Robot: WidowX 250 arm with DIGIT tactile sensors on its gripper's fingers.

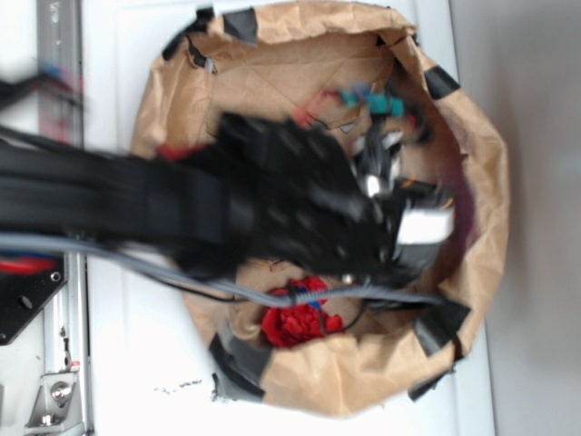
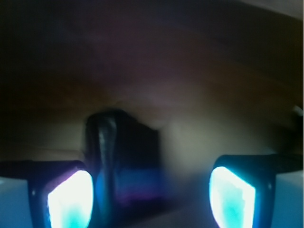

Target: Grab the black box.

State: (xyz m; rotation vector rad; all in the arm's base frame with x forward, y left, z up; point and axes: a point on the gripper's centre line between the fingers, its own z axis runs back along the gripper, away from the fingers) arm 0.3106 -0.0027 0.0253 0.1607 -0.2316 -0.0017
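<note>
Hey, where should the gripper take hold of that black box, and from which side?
Grip the black box across its narrow upright body, straight ahead from the wrist view. It stands between the open gripper fingers, nearer the left pad, so shifting left to centre it first seems wise.

Lab: taped paper bin (image 1: 472,136), robot rig

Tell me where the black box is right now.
In the wrist view the black box stands between the open gripper's glowing pads, nearer the pad on the image's left. In the blurred exterior view the arm hides it.
</note>
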